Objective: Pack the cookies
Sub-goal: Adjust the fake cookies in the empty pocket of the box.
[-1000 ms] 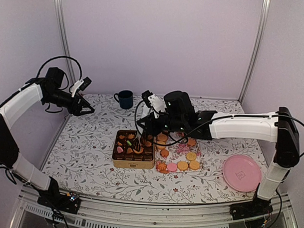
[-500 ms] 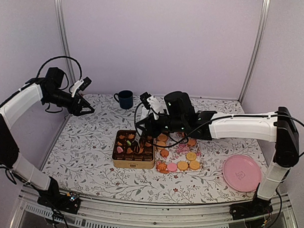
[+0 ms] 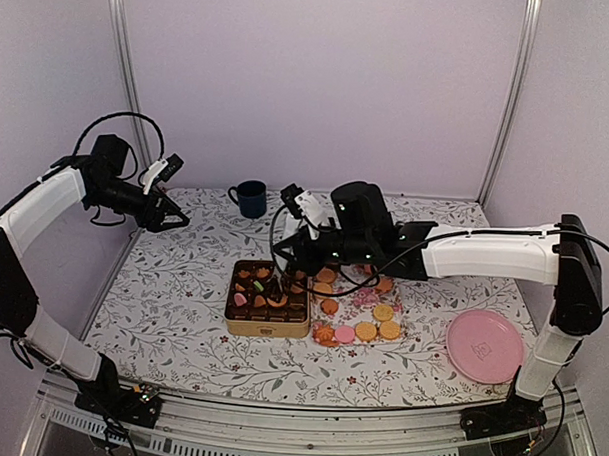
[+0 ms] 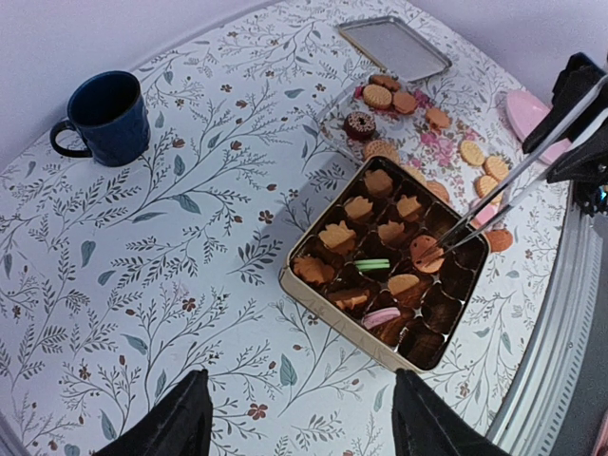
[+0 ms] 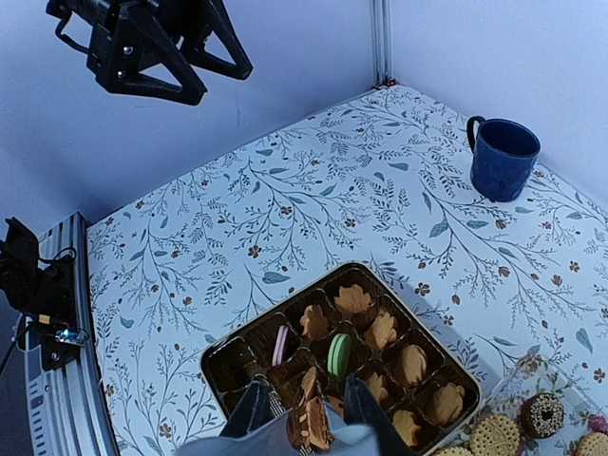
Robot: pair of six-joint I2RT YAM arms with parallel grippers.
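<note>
1. The right tool (image 3: 274, 279) reached down into the open tin (image 4: 323, 309), its arm stretched across from the right side of the worktop (image 3: 172, 303).
2. Its two long fingers (image 4: 513, 180) were drawn in on a golden cookie (image 5: 309, 425), pinching it between the tips. In the left wrist view the tips sat at a compartment in the tin's right-hand half.
3. The left tool (image 5: 220, 82) hung high over the far left corner of the worktop, well apart from the tin. Its fingers (image 4: 180, 427) were spread wide with nothing between them.
4. Cookies (image 4: 337, 236) lay in many of the tin's compartments: mostly golden, leaf-like shapes, plus one green and one pink. Several compartments on the near side showed only dark liner.
5. More loose cookies (image 3: 366, 330) lay just right of the tin on a floral sheet (image 4: 418, 142). Most were round and golden, with a pink one and a dark ring-shaped one among them.
6. A flat metal lid (image 4: 394, 46) lay beyond the loose cookies.
7. A dark blue mug (image 3: 251, 198) stood upright at the back of the worktop.
8. A pink plate (image 3: 484, 346) sat near the right arm's base.
</note>
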